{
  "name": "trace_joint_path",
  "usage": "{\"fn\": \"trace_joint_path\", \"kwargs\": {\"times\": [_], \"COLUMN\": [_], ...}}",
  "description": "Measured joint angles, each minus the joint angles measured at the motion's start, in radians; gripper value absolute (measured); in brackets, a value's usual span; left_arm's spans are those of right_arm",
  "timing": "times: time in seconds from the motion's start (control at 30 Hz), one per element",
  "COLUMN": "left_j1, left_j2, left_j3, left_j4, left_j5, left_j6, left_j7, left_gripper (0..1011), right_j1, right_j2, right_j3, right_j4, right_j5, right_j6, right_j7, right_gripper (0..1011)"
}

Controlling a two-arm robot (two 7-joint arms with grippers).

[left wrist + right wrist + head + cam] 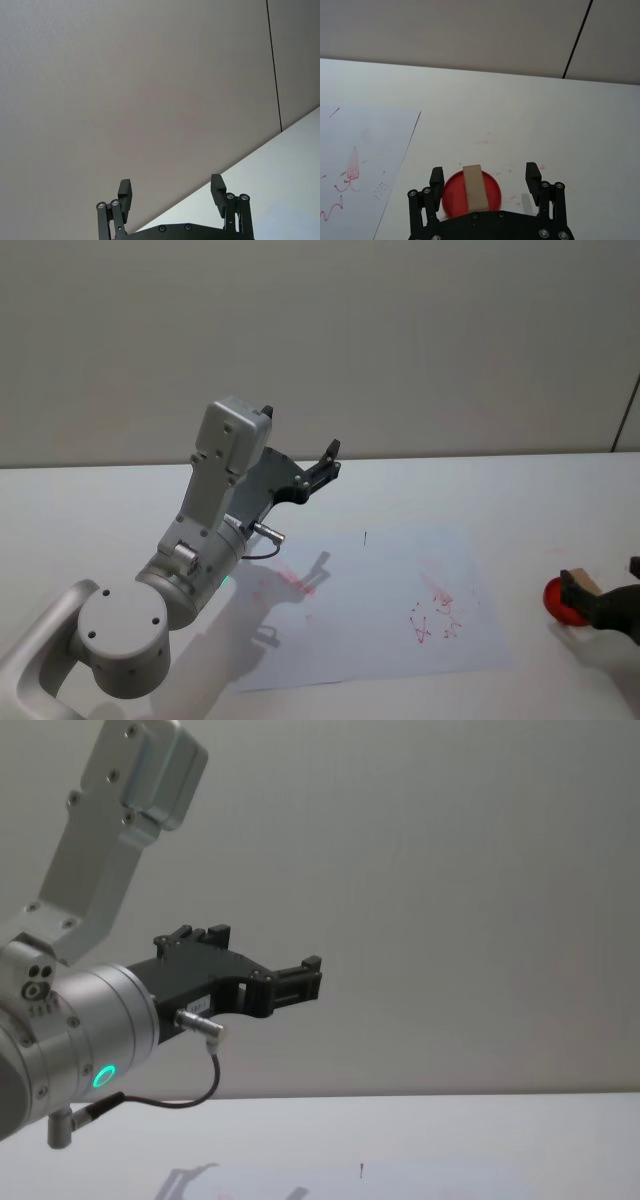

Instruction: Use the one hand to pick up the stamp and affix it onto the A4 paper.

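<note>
Tabletop (520, 490), white and broad, carries the A4 paper (390, 620), which lies flat in the middle of our head view. We see red marks (435, 615) scribbled toward the paper's right side and a fainter red smear nearer its left.

Over the paper's left part our left arm is raised clear of the sheet. The left gripper (170, 185) is up in the air and aimed at the wall beyond the paper's far edge, its black fingers spread wide with nothing between them.

Off the paper, just past its right edge, we find the right gripper (485, 172) low over the table. Its jaws are parted, one finger on each side of a round red ink pad (492, 192), holding nothing yet.

On that pad, off the paper and to its right, the stamp (474, 187) rests as a tan wooden block between the spread fingers, with a gap showing on either side of it.
</note>
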Motion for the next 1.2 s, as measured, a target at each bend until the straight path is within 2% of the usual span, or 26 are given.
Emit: {"fn": "trace_joint_path", "kwargs": {"times": [0.27, 0.63, 0.87, 1.0, 1.1, 1.2], "left_j1": [0.0, 0.0, 0.0, 0.0, 0.0, 0.0], "left_j2": [0.0, 0.0, 0.0, 0.0, 0.0, 0.0], "left_j3": [0.0, 0.0, 0.0, 0.0, 0.0, 0.0], "left_j4": [0.0, 0.0, 0.0, 0.0, 0.0, 0.0], "left_j5": [0.0, 0.0, 0.0, 0.0, 0.0, 0.0], "left_j6": [0.0, 0.0, 0.0, 0.0, 0.0, 0.0], "left_j7": [0.0, 0.0, 0.0, 0.0, 0.0, 0.0], "left_gripper": [1001, 1001, 1001, 1001, 1001, 1001], "right_j1": [0.043, 0.072, 0.081, 0.085, 0.087, 0.088], "right_j2": [-0.018, -0.034, -0.039, -0.041, -0.042, -0.043], "right_j3": [-0.011, -0.019, -0.022, -0.023, -0.024, -0.024], "right_j4": [0.048, 0.082, 0.092, 0.097, 0.099, 0.101], "right_j5": [-0.021, -0.043, -0.05, -0.053, -0.055, -0.056], "right_j6": [0.032, 0.057, 0.065, 0.068, 0.07, 0.071], "right_j7": [0.047, 0.074, 0.082, 0.085, 0.086, 0.087], "right_gripper": [1001, 994, 855, 712, 653, 535]}}
